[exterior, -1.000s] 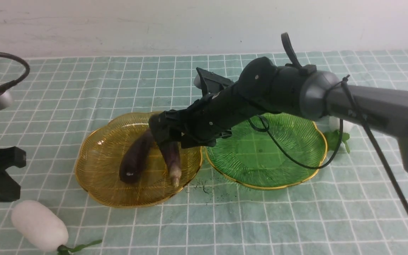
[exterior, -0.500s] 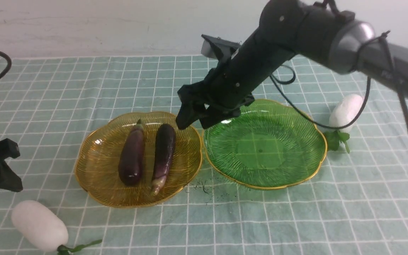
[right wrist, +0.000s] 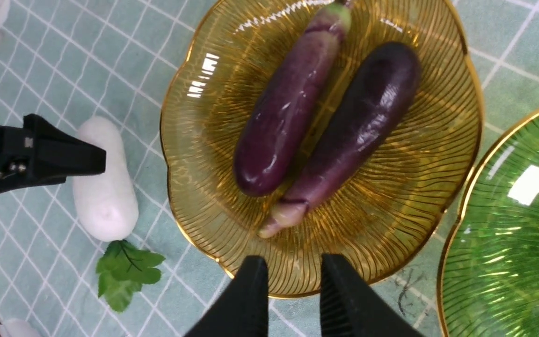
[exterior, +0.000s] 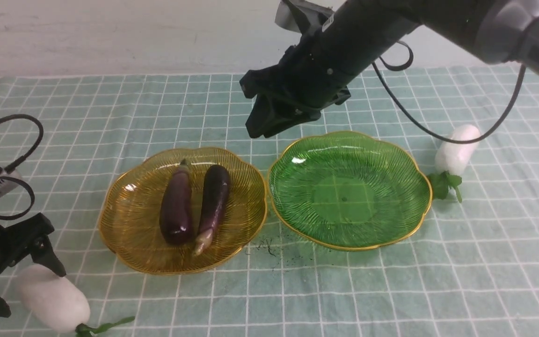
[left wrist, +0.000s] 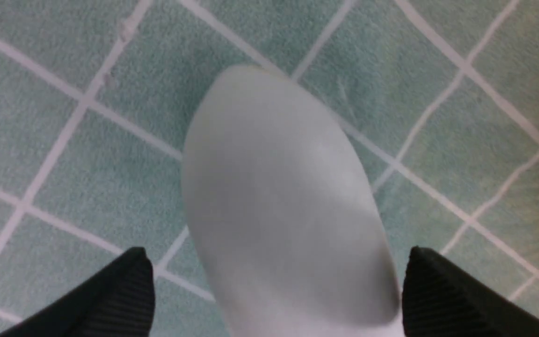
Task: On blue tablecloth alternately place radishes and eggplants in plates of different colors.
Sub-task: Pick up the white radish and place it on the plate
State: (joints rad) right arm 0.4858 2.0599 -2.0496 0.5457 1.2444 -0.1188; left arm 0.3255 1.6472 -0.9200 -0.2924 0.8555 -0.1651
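Observation:
Two purple eggplants (exterior: 176,206) (exterior: 213,196) lie side by side in the amber plate (exterior: 124,234), also seen in the right wrist view (right wrist: 288,117) (right wrist: 358,126). The green plate (exterior: 344,196) is empty. My right gripper (exterior: 260,126) hangs high above the gap between the plates, empty, its jaws a narrow gap apart (right wrist: 293,262). My left gripper (exterior: 21,285) is open, low over one white radish (exterior: 54,299), with a finger on each side (left wrist: 274,271). The second radish (exterior: 456,147) lies right of the green plate on the blue tablecloth (exterior: 110,107).
Black smudges (exterior: 269,248) mark the cloth in front of the two plates. The right arm's cable (exterior: 438,135) loops down near the second radish. A white wall closes the back of the table.
My right gripper let go of the longer eggplant in the amber plate and rose up and back. My left gripper moved down and forward over the near radish.

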